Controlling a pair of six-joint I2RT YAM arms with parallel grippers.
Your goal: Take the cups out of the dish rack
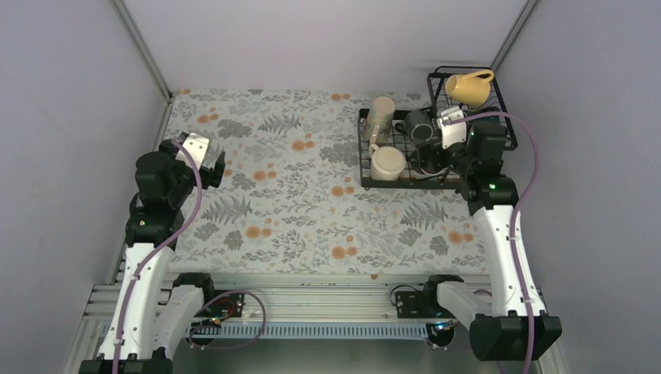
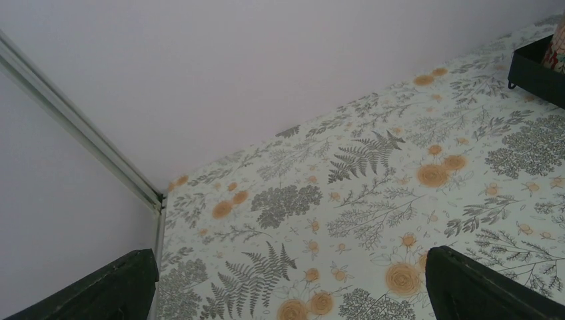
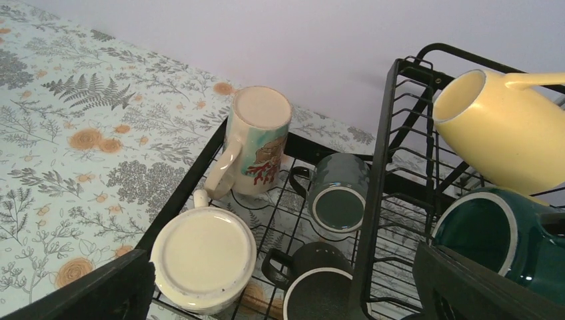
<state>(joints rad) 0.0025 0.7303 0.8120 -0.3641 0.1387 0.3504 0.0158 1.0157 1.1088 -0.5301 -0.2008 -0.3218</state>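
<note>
The black wire dish rack [image 1: 365, 148] stands at the back right of the table. In its flat tray stand a cream printed cup [image 3: 256, 140] and a plain cream cup [image 3: 203, 257], both upside down. A dark grey-green cup [image 3: 338, 193] and a black cup [image 3: 320, 290] are beside them. In the raised basket, a yellow cup [image 3: 496, 130] lies tilted above a dark teal cup [image 3: 496, 237]. My right gripper [image 3: 285, 267] hovers open over the tray, holding nothing. Far left, my left gripper [image 1: 218, 162] stands open and empty above the cloth, well away from the rack [image 2: 536, 70].
A floral cloth [image 1: 296, 195] covers the table between the arms. Pale walls close in the back and both sides, with a metal corner post [image 2: 80, 130] at the back left. The rack's upright bar [image 3: 373, 187] separates tray and basket.
</note>
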